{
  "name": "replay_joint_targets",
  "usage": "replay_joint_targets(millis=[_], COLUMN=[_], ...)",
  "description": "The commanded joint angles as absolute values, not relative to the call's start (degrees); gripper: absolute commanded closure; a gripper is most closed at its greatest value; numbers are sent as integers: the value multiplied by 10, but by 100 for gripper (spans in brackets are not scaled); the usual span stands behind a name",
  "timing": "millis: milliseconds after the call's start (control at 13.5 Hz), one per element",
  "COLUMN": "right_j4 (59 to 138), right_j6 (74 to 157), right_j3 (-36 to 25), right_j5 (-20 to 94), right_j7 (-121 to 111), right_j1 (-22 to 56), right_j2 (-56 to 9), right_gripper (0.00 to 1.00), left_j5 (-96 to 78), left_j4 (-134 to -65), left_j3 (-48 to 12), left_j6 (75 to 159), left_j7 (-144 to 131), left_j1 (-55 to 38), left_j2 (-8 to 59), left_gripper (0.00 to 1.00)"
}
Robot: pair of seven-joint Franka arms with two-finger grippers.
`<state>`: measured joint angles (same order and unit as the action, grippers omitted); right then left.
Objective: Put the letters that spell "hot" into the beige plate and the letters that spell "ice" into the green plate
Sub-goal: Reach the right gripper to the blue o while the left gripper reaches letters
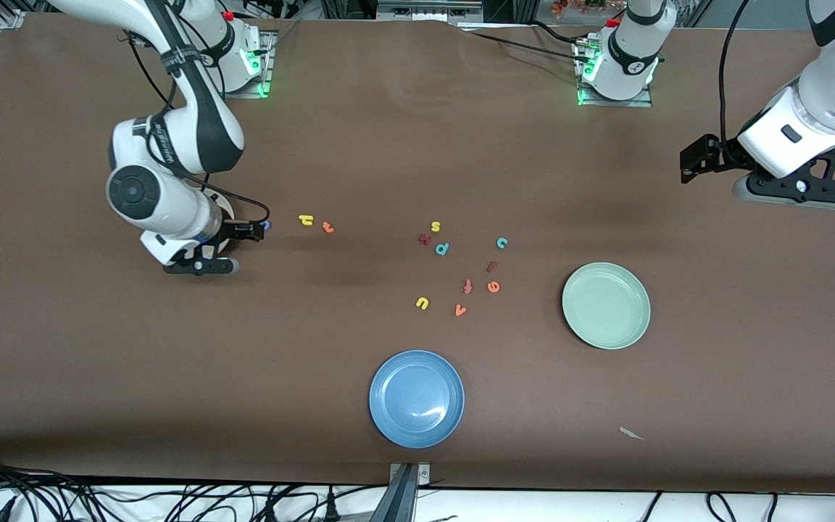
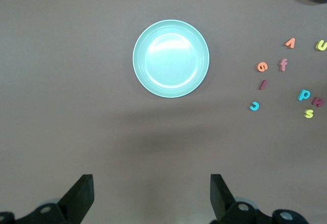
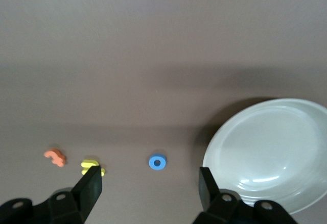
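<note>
My right gripper (image 3: pixel 149 178) hangs open over the table beside the beige plate (image 3: pixel 271 152), with nothing between its fingers. The blue "o" (image 3: pixel 157 162) lies flat on the table just off the plate's rim, in line with the gap between the fingers. The yellow "h" (image 1: pixel 306 220) and orange "t" (image 1: pixel 327 227) lie a little farther toward the left arm's end. In the front view the right arm hides most of the beige plate. The teal "c" (image 1: pixel 502 243), dark red "i" (image 1: pixel 491 266) and orange "e" (image 1: pixel 493 287) lie beside the green plate (image 1: pixel 606 304). My left gripper (image 2: pixel 152 183) waits open and high.
A blue plate (image 1: pixel 416 397) sits near the front edge. Loose among the task letters are a yellow "s" (image 1: pixel 435 227), a teal "p" (image 1: pixel 442 249), another dark red letter (image 1: pixel 425 238), a dark red "f" (image 1: pixel 467 286), an orange "v" (image 1: pixel 460 310) and a yellow "u" (image 1: pixel 422 303).
</note>
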<state>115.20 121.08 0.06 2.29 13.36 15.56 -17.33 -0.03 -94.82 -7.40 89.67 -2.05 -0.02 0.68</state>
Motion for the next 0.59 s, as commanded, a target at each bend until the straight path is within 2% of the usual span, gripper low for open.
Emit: replay_joint_targets(millis=[0, 223, 519], right_j4=[1185, 1204, 1225], right_j6=[1231, 1256, 1303], right_j3=[2, 4, 4], right_j5=[33, 33, 33], right_j7=[134, 135, 143], right_j1=[157, 163, 174], right_j2=[-178, -184, -206], right_gripper=[16, 23, 23], left_j5=[14, 11, 13], left_j4=[-934, -933, -919], left_j3=[-79, -80, -79], left_j6=[889, 894, 919], left_j7=[-19, -24, -19], left_j1=[-5, -4, -3], left_j2=[41, 82, 162], left_gripper=[0, 0, 0])
